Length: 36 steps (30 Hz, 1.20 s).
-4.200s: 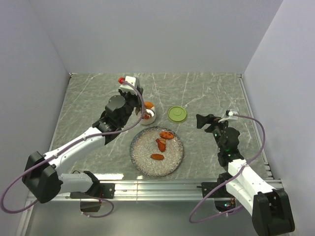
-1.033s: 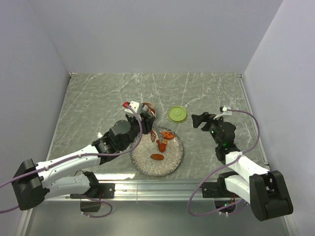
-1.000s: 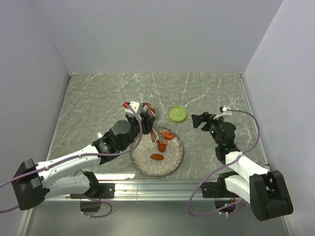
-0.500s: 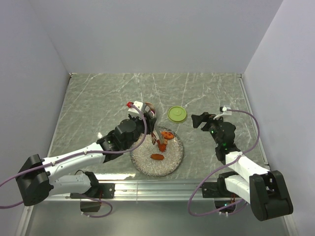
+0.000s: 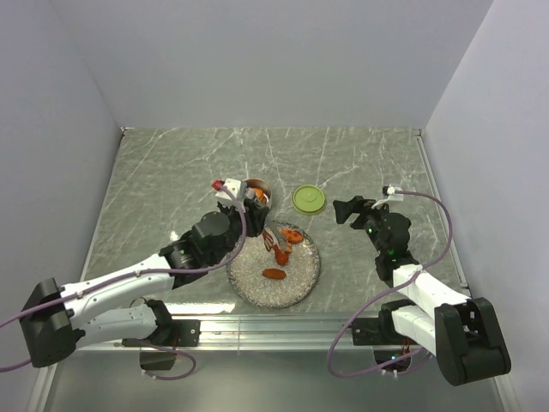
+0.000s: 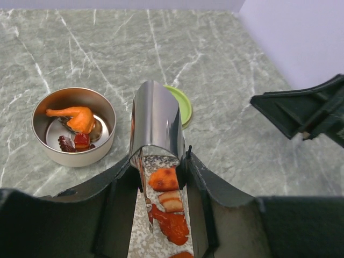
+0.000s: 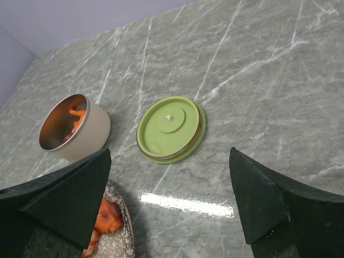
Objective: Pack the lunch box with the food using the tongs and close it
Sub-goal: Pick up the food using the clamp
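Observation:
My left gripper (image 6: pixel 160 161) (image 5: pixel 251 210) is shut on the tongs (image 6: pixel 156 121) (image 5: pixel 271 238), their joined end pointing up. The two thin arms reach down over the far part of the speckled plate (image 5: pixel 274 292). Orange-red food chunks (image 6: pixel 164 179) (image 5: pixel 292 234) lie on the plate between the arms. The steel lunch box (image 6: pixel 73 126) (image 5: pixel 257 190) (image 7: pixel 72 129) stands uncovered beyond the plate, with an orange piece (image 6: pixel 78 117) and a dark red bit inside. Its green lid (image 5: pixel 309 199) (image 7: pixel 171 128) lies flat on the table to its right. My right gripper (image 7: pixel 169 156) (image 5: pixel 343 209) hovers open and empty near the lid.
The marble table (image 5: pixel 171 172) is closed in by white walls at the back and on both sides. A metal rail (image 5: pixel 283 324) runs along the near edge between the arm bases. Another orange chunk (image 5: pixel 274 274) lies near the plate's middle.
Since several seconds ago my left gripper has come back from over the lunch box to the plate with the tongs. In the last second it only swayed slightly. The right arm is still.

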{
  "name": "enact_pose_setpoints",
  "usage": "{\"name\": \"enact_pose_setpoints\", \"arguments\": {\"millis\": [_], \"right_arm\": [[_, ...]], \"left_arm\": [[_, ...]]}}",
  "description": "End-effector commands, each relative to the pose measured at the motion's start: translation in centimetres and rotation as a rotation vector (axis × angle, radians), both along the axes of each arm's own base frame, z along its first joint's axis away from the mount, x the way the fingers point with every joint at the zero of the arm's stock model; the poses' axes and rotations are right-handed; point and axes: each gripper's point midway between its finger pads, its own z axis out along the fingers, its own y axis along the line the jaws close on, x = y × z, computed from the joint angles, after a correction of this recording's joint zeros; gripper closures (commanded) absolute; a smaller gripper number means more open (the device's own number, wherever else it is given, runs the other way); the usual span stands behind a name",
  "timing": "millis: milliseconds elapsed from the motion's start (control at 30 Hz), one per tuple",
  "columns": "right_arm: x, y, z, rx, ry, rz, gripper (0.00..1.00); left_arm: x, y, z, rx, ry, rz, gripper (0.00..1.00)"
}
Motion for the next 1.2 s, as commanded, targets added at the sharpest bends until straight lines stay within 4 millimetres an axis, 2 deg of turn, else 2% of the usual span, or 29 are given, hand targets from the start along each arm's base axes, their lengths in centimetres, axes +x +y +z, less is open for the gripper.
{"name": "enact_pose_setpoints", "arguments": {"millis": [0,167,400,667,1167], "right_arm": [[1.0,0.3,2.9,0.003,-0.08,0.005,0.03],[1.0,0.3,2.9,0.003,-0.08,0.005,0.03],[0.9,0.3,2.9,0.002,-0.079,0.008,0.03],[0.9,0.4,2.8,0.002,-0.079,0.013,0.03],[0.7,0.3,2.7,0.001,-0.077,0.011,0.03]], "left_arm": [[-1.5,0.0,2.6,-0.094,-0.037,-0.041,0.56],[-1.9,0.2,2.2,-0.076,-0.019,-0.04,0.56],[-1.8,-0.5,0.3,-0.028,0.028,-0.042,0.55],[-1.9,-0.8,0.2,-0.027,0.03,-0.053,0.55],[-1.5,-2.9,-1.2,0.022,0.045,-0.079,0.55]]}}
